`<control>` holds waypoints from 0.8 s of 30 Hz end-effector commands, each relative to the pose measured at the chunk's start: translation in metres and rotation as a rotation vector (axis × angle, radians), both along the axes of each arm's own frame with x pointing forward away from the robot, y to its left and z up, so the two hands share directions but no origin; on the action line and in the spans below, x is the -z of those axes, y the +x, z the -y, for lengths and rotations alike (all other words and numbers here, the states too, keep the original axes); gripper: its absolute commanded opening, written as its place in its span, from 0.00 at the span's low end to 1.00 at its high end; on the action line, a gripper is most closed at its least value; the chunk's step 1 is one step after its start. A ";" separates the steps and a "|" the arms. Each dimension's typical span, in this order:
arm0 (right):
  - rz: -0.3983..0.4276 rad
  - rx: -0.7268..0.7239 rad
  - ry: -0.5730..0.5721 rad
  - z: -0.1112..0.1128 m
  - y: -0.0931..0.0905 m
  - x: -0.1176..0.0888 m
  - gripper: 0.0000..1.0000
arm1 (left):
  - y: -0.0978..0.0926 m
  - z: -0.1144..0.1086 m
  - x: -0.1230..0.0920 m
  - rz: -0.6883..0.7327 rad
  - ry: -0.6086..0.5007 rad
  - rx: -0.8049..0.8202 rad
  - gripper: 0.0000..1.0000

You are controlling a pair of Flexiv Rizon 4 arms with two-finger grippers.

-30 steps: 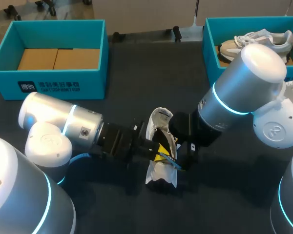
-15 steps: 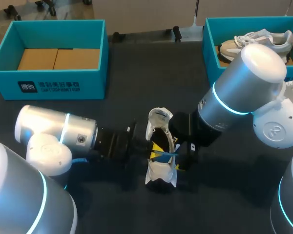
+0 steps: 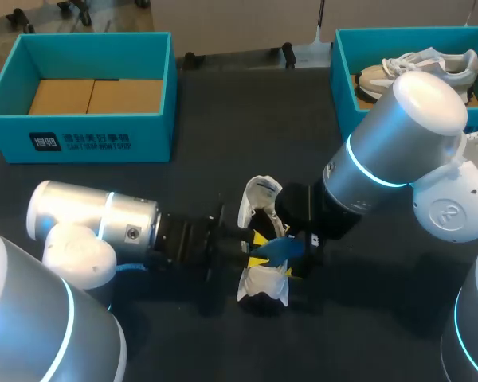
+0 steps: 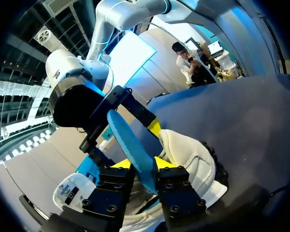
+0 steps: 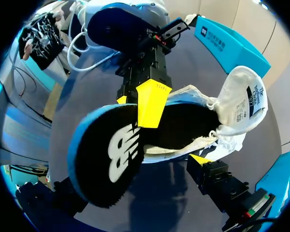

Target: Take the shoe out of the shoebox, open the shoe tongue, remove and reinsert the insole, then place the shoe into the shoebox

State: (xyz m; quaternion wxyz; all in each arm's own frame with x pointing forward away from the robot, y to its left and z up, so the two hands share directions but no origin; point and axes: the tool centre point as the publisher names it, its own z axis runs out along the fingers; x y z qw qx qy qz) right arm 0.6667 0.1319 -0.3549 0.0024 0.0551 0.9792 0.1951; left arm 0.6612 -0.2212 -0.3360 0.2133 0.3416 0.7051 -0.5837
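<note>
Left end effector (image 4: 142, 163) pinches the blue insole (image 4: 123, 133); right end effector (image 3: 301, 253) beside the shoe (image 5: 232, 96), grip unclear.

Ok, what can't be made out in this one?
Head view: the right arm hides part of the second shoe.
Right wrist view: a left finger covers where the insole enters the shoe.
Left wrist view: the left gripper blocks the shoe's middle.
</note>
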 end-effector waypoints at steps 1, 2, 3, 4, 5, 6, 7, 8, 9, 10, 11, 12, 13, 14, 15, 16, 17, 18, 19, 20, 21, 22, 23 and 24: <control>0.003 0.002 -0.003 -0.002 -0.001 0.001 1.00 | -0.002 0.003 -0.004 0.003 -0.001 0.006 0.29; 0.003 0.002 -0.003 -0.002 -0.001 0.001 1.00 | -0.002 0.004 -0.005 0.005 -0.002 0.008 0.29; 0.003 0.002 -0.003 -0.002 -0.001 0.001 1.00 | -0.002 0.004 -0.006 0.006 -0.003 0.009 0.29; 0.003 0.002 -0.003 -0.002 -0.001 0.001 1.00 | -0.001 0.005 -0.006 0.006 -0.003 0.010 0.29; 0.003 0.002 -0.003 -0.002 -0.001 0.001 1.00 | -0.001 0.006 -0.007 0.005 -0.003 0.011 0.28; 0.003 0.002 -0.003 -0.002 -0.001 0.001 1.00 | -0.001 0.007 -0.008 -0.002 -0.004 0.010 0.28; 0.003 0.002 -0.003 -0.002 -0.001 0.001 1.00 | 0.000 0.007 -0.008 -0.011 -0.005 0.011 0.27; 0.003 0.002 -0.003 -0.002 -0.001 0.001 1.00 | 0.000 0.008 -0.009 -0.012 -0.004 0.011 0.27; 0.003 0.002 -0.003 -0.002 -0.001 0.001 1.00 | 0.000 0.008 -0.010 -0.018 -0.001 0.013 0.27; 0.003 0.002 -0.003 -0.002 -0.001 0.001 1.00 | -0.001 0.008 -0.011 -0.032 -0.003 0.017 0.28; 0.003 0.002 -0.003 -0.002 -0.001 0.001 1.00 | -0.001 0.008 -0.012 -0.036 -0.003 0.017 0.29; 0.003 0.002 -0.003 -0.002 -0.001 0.001 1.00 | -0.001 0.007 -0.013 -0.037 0.000 0.017 0.29; 0.003 0.002 -0.003 -0.002 -0.001 0.001 1.00 | -0.001 0.006 -0.013 -0.043 0.004 0.017 0.29; 0.003 0.002 -0.003 -0.002 -0.001 0.001 1.00 | -0.001 0.004 -0.014 -0.048 0.004 0.016 0.30; 0.003 0.002 -0.003 -0.002 -0.001 0.001 1.00 | -0.001 0.003 -0.014 -0.051 0.007 0.013 0.30; 0.003 0.002 -0.003 -0.002 -0.001 0.001 1.00 | -0.001 0.001 -0.014 -0.056 0.007 0.009 0.31; 0.003 0.002 -0.003 -0.002 -0.001 0.001 1.00 | 0.000 0.000 -0.015 -0.065 0.004 0.005 0.33; 0.003 0.002 -0.003 -0.002 -0.001 0.001 1.00 | 0.000 -0.002 -0.016 -0.071 0.001 0.002 0.33; 0.003 0.002 -0.003 -0.002 -0.001 0.001 1.00 | 0.000 -0.003 -0.017 -0.083 -0.006 -0.002 0.33; 0.003 0.002 -0.003 -0.002 -0.001 0.001 1.00 | 0.000 -0.004 -0.019 -0.093 -0.011 -0.005 0.32; 0.003 0.002 -0.003 -0.002 -0.001 0.001 1.00 | 0.000 -0.004 -0.019 -0.098 -0.013 -0.005 0.32; 0.003 0.002 -0.003 -0.002 -0.001 0.001 1.00 | 0.000 -0.004 -0.020 -0.107 -0.015 -0.004 0.31; 0.003 0.002 -0.003 -0.002 -0.001 0.001 1.00 | 0.000 -0.004 -0.021 -0.113 -0.013 -0.001 0.31; 0.003 0.002 -0.003 -0.002 -0.001 0.001 1.00 | -0.001 -0.005 -0.021 -0.120 -0.013 0.003 0.31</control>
